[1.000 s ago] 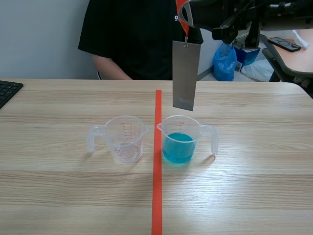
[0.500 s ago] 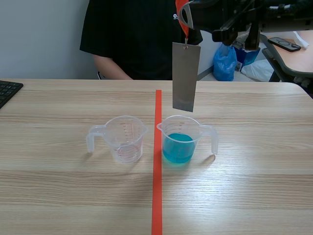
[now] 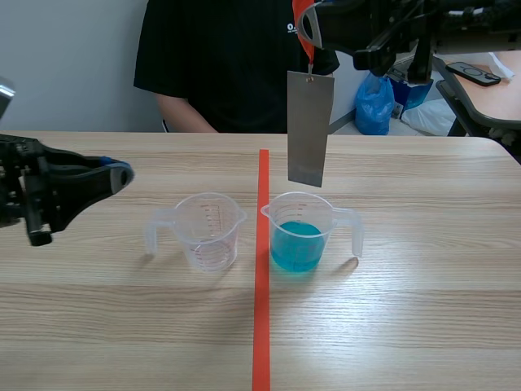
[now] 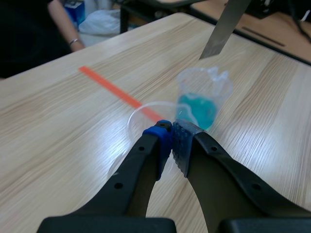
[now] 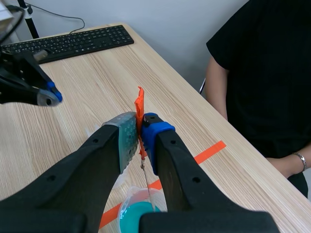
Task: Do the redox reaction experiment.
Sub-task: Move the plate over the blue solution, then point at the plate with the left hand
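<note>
A grey metal plate hangs on an orange strap above the clear cup of blue liquid; its lower edge is a little above the rim. My right gripper is shut on the strap, high over that cup. An empty clear measuring cup stands left of the tape line. My left gripper hovers shut on nothing, left of and above the empty cup. The blue cup and the plate lie beyond it.
A person in a black shirt sits across the table. A black keyboard lies at the table's far left edge. An orange-red tape line runs between the two cups.
My left arm has come into view from the left, its shut gripper now near the empty cup. The right gripper and hanging plate have stayed in place.
</note>
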Robot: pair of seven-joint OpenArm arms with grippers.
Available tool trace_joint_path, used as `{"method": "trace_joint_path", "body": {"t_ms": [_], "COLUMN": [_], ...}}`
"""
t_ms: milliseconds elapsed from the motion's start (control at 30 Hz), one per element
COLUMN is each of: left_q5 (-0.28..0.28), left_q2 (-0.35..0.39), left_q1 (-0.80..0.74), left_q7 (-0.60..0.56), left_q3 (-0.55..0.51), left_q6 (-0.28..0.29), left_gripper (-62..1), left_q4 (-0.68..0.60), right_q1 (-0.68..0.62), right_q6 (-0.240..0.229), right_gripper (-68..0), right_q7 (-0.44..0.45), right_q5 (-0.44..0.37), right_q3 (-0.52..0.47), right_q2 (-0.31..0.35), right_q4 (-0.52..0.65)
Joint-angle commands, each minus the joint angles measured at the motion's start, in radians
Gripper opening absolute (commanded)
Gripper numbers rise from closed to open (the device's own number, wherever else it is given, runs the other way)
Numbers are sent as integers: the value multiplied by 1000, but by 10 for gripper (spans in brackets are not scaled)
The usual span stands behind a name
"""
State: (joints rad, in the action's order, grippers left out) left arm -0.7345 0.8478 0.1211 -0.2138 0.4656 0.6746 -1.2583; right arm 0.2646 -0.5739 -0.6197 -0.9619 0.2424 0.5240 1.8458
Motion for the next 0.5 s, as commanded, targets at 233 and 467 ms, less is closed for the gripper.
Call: {"method": "trace_joint_path", "body": {"t_ms": [233, 467], "left_q5": [-11, -11], "left_q2": [-178, -264], "left_q1": [210, 313], "left_q7": [107, 108], "left_q3": [136, 199], "left_q6": [-6, -36], "left_gripper": [-569, -569], "left_q4": [73, 169], "right_q1": [12, 12], "right_q6": [0, -3], "right_gripper": [-658, -658], "right_q7": [12, 12], "right_q5": [-11, -11], "right_q3": [0, 0], "right_q2": [7, 7], "right_q4": [3, 3]}}
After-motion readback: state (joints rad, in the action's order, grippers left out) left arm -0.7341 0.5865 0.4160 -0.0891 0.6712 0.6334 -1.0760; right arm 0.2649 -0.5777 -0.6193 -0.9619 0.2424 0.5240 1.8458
